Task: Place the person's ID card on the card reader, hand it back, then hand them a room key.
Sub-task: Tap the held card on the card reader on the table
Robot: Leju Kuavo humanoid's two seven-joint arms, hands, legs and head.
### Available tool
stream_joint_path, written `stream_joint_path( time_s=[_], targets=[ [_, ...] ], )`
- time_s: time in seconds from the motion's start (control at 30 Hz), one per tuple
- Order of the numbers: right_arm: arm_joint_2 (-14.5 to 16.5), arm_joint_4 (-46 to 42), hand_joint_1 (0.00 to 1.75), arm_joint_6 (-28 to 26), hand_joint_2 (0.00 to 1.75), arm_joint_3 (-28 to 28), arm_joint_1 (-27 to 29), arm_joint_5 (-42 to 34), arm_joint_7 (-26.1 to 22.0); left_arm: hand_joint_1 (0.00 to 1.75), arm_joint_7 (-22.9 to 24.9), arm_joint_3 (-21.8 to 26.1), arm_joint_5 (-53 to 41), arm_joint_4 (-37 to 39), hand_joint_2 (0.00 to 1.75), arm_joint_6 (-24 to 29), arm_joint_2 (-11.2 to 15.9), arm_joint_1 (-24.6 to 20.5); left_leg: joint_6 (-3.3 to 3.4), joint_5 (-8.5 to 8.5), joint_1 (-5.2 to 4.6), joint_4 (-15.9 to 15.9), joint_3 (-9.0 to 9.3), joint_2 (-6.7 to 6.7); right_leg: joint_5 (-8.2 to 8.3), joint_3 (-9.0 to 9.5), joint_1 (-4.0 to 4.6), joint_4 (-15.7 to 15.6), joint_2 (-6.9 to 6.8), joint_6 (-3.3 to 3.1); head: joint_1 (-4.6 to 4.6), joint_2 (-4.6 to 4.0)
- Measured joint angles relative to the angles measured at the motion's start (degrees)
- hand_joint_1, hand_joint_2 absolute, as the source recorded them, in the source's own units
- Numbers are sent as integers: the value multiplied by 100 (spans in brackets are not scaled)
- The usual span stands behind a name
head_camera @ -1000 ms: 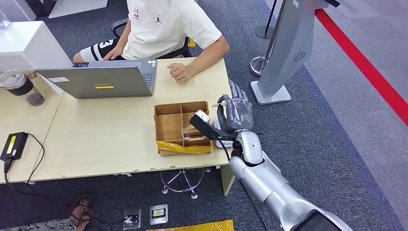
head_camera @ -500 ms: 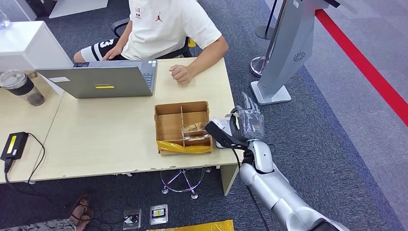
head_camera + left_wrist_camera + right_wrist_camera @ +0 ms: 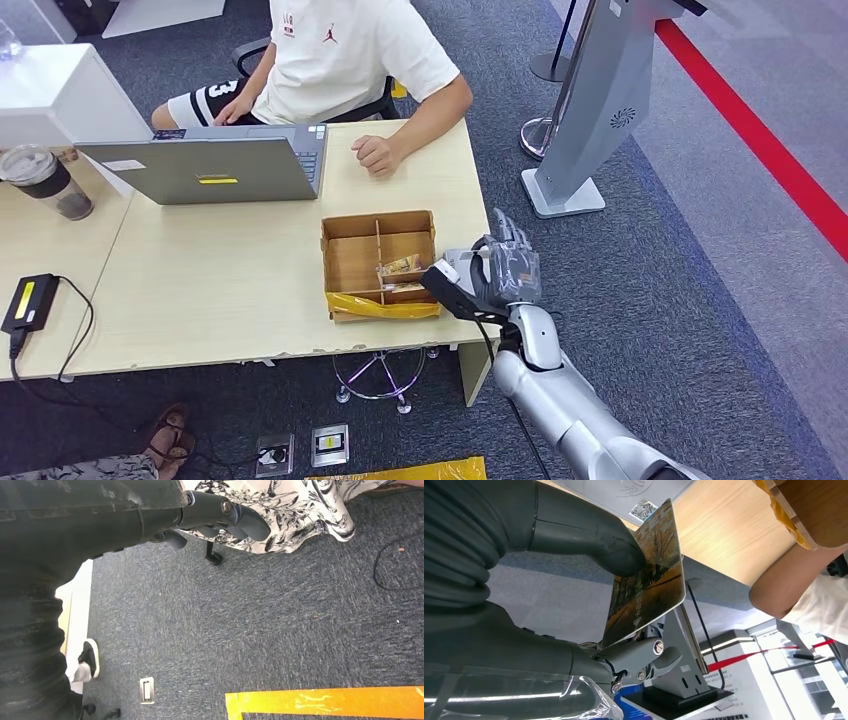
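Observation:
My right hand (image 3: 505, 272) hovers at the table's right edge, just right of the cardboard box (image 3: 352, 262). In the right wrist view it pinches a card (image 3: 649, 580) with an autumn tree picture between the thumb (image 3: 589, 535) and the fingers below it. A pale device with a QR code (image 3: 636, 492) lies on the table beyond the card. More cards (image 3: 400, 268) sit in a compartment of the box. My left hand (image 3: 220, 512) hangs over the carpet and holds nothing, its fingers loosely extended.
A person in a white T-shirt (image 3: 340, 55) sits at the far side, one hand (image 3: 374, 152) resting on the table (image 3: 230, 290) beside a grey laptop (image 3: 215, 165). A cup (image 3: 45, 182) and a black adapter (image 3: 30, 302) lie left. A grey kiosk stand (image 3: 590, 110) rises right.
My right hand has drifted from beside the box toward the right and the near edge of the table, still holding the card. The person has not moved.

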Motion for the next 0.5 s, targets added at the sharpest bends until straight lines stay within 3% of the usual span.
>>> stream_joint_path(
  time_s=[0.5],
  targets=[
    [274, 508, 175, 29, 175, 7, -1, -144, -9, 0, 57, 0, 27, 0, 175, 28, -4, 0, 0, 0, 0, 0, -1, 0, 0, 0, 0, 0, 0, 0, -1, 0]
  ],
)
